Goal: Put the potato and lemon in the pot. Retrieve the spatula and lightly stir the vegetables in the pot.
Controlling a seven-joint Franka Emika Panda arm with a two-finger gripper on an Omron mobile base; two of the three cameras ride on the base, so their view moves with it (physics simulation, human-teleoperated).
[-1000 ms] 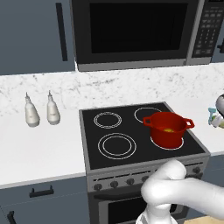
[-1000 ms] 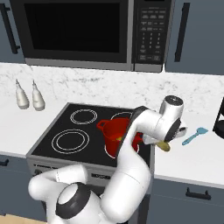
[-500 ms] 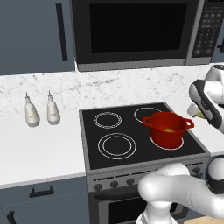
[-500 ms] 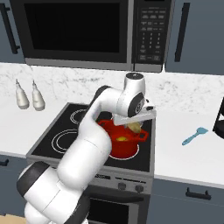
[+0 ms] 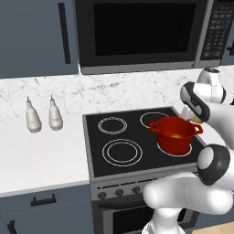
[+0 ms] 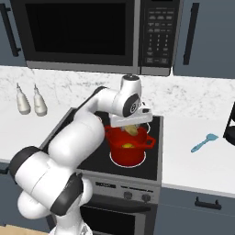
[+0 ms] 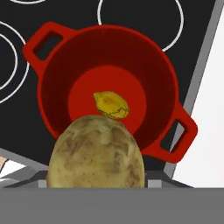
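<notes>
The red pot stands on the stove's front right burner, also seen as the pot and the pot. The yellow lemon lies on its bottom, and it shows as the lemon from the right base. My gripper hangs just above the pot's rim, shut on the brown potato; the potato hides the fingertips. The light blue spatula lies on the counter to the right of the stove.
Two white bottles stand on the left counter. The microwave hangs over the stove. A dark appliance sits at the right counter's edge. The other burners are bare.
The arm swung left from the right counter near the spatula to above the pot, carrying the potato. The lemon stays in the pot.
</notes>
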